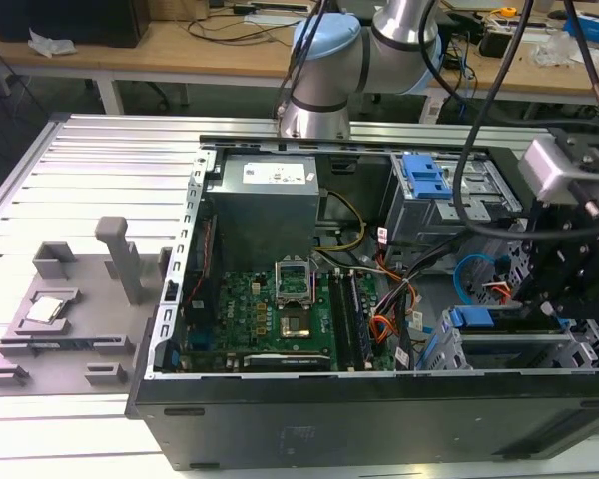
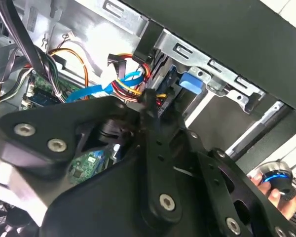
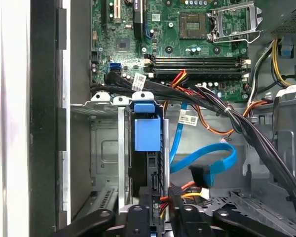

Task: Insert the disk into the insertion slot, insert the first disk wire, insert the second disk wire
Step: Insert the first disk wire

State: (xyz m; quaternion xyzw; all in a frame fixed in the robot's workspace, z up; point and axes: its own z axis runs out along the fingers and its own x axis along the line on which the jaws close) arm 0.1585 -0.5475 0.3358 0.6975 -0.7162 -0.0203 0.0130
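Blue-framed disk [image 3: 147, 140] sits in the slot [image 3: 104, 148]. I see my gripper [image 3: 157, 205] narrow at its rear end, beside the red-orange wire [image 3: 176, 193]. The light-blue wire [image 3: 222, 159] loops just beside, its dark plug lying free.

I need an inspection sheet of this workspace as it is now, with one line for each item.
Surface: ribbed aluminium table carrying an open computer case.
Job's things: the disk sits in a bay of the insertion slot; the second disk wire loops loose, its dark plug apart from the disk.
Clutter: grey fixture plate on the exterior view's left.
Grippers: gripper close to one end of the disk, beside the orange-red-black wires.
Cables: black bundle runs along the motherboard edge.
Surroundings: wooden benches with loose cables.
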